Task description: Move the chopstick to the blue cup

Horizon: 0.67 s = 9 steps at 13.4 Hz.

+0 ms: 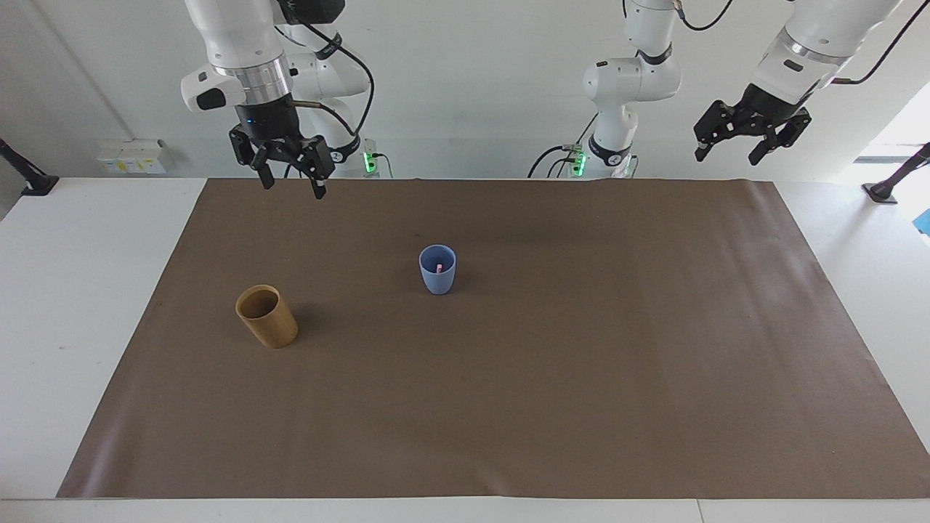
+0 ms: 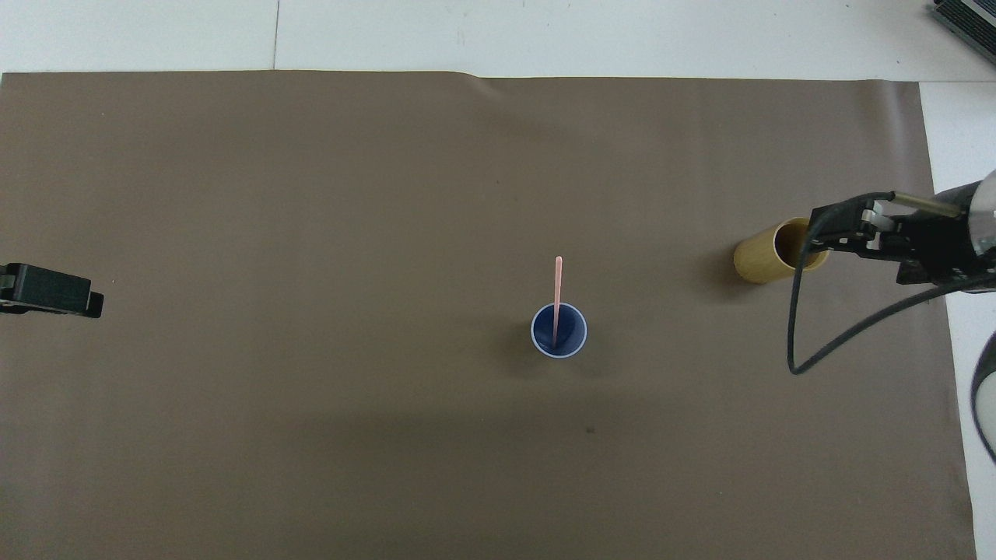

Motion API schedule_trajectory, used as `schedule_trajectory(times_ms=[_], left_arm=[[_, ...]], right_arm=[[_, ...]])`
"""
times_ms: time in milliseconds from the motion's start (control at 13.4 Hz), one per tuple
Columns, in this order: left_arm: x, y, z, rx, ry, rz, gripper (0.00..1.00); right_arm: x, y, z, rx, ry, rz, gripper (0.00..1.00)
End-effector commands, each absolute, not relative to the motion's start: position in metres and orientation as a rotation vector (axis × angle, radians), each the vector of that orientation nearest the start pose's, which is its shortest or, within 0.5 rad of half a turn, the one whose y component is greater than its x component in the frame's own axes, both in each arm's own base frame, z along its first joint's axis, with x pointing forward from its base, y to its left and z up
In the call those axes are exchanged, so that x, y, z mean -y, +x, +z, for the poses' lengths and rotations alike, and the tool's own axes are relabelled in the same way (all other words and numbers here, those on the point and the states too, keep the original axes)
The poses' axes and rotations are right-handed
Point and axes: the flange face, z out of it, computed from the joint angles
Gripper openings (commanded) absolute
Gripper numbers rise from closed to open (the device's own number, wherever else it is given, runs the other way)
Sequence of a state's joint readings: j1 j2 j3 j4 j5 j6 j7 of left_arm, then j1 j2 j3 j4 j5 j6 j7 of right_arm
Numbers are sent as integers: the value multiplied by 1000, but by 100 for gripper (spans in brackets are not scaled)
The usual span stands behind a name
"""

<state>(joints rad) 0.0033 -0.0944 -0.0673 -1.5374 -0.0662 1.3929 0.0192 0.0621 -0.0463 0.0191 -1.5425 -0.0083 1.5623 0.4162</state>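
Brown paper sheet (image 1: 508, 378) over white table (image 1: 80, 305), pale wall (image 1: 494, 87).

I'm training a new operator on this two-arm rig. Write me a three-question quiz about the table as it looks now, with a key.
1. True or false: the chopstick stands in the blue cup.
2. Which cup is nearer to the robots? A) the tan cup B) the blue cup
3. Fill in: the right gripper hangs with its fingers ____ and holds nothing.

Key: 1 true. 2 B. 3 open. The left gripper waits, raised, at its own end of the table, also open.
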Motion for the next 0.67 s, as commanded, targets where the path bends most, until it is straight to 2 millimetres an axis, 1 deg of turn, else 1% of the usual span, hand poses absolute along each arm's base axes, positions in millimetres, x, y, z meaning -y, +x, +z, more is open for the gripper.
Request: schedule_trajectory(times_ms=[0, 74, 149, 298, 447, 596], left_arm=[[40, 498, 680, -149, -3202, 88, 100], [40, 498, 680, -149, -3202, 86, 100], [40, 498, 680, -149, -3202, 88, 100], [40, 498, 679, -149, -3202, 91, 100], [40, 498, 679, -149, -3202, 91, 100], [40, 498, 680, -149, -3202, 88, 100]], right_arm=[[-32, 553, 667, -410, -3114, -103, 100], [-28, 553, 664, -419, -3112, -93, 100], [-17, 554, 663, -438, -3091, -83, 100], [-10, 552, 663, -455, -3062, -66, 100], [-15, 547, 658, -442, -3044, -48, 100], [-18, 546, 657, -430, -3044, -48, 100]])
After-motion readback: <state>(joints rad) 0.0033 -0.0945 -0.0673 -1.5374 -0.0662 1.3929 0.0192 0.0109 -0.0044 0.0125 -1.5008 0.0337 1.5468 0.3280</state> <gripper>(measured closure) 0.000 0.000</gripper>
